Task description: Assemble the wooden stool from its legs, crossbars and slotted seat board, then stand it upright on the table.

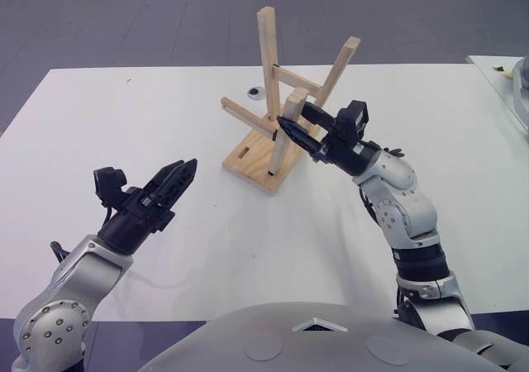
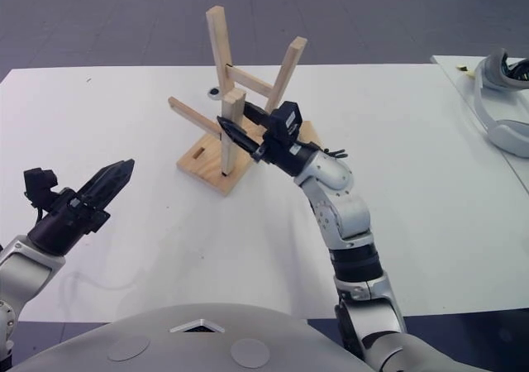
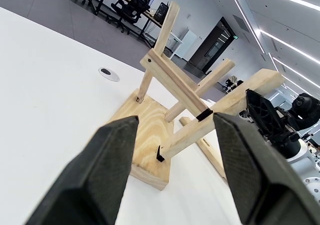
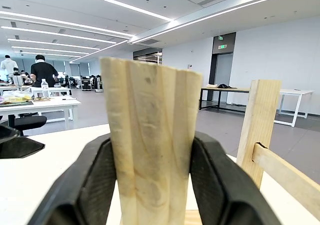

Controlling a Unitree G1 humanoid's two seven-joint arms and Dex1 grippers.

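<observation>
The wooden stool stands upside down near the table's middle, its slotted seat board flat on the table. Its legs point up and lean, joined by crossbars. My right gripper is shut on the upper part of the nearest leg; in the right wrist view that leg sits between both fingers. My left gripper hangs open above the table, left of the stool and apart from it. Through its spread fingers I see the seat board and legs.
A small round grommet is set in the white table behind the stool. A white headset lies on a neighbouring table to the right. Bare tabletop stretches left and in front of the stool.
</observation>
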